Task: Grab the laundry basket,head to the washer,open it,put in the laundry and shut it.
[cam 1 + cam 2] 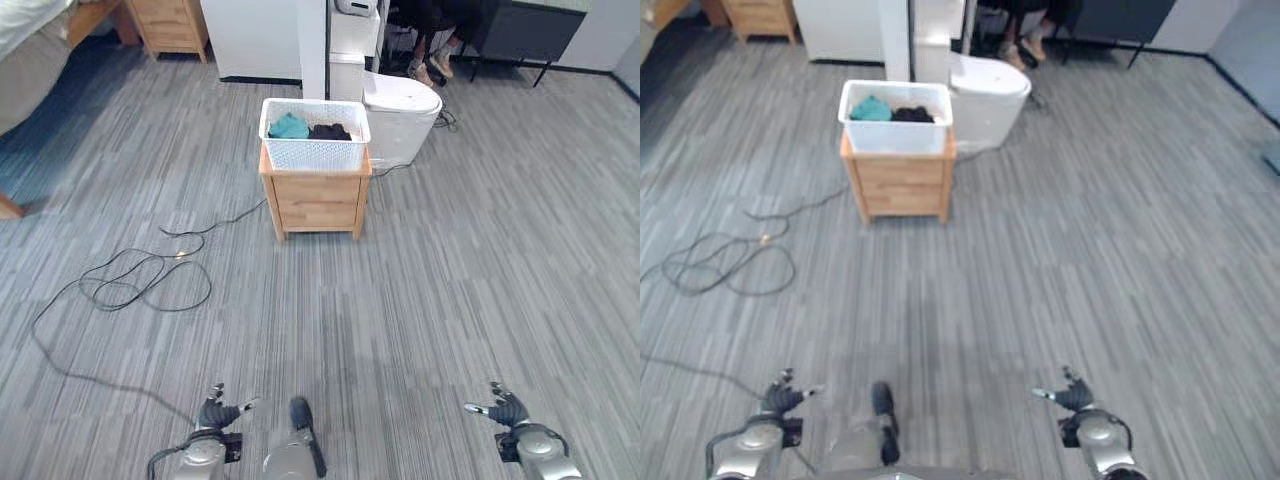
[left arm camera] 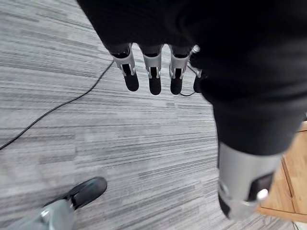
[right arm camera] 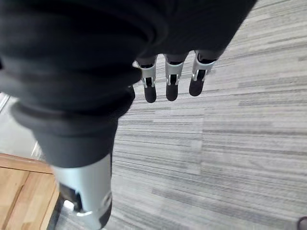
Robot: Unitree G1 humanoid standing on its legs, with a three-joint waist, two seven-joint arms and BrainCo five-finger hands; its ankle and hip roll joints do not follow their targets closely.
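A white laundry basket [image 1: 314, 150] holding teal and dark clothes [image 1: 289, 126] stands on a small wooden cabinet [image 1: 315, 203] in the middle distance. Behind it to the right is a white round-topped toilet [image 1: 400, 118]. My left hand [image 1: 216, 412] is low at the near left, fingers straight and holding nothing. At the near right, my right hand [image 1: 507, 408] is likewise open and empty. Both hands hang far from the basket over grey carpet. In the wrist views the left fingers [image 2: 154, 79] and right fingers [image 3: 171, 84] hang straight above the floor.
A black cable [image 1: 130, 285] lies looped on the carpet left of the cabinet. A bed [image 1: 30, 50] and a wooden dresser [image 1: 170, 25] stand at the far left. A seated person's feet [image 1: 430, 68] show beside a dark desk [image 1: 525, 30] at the back.
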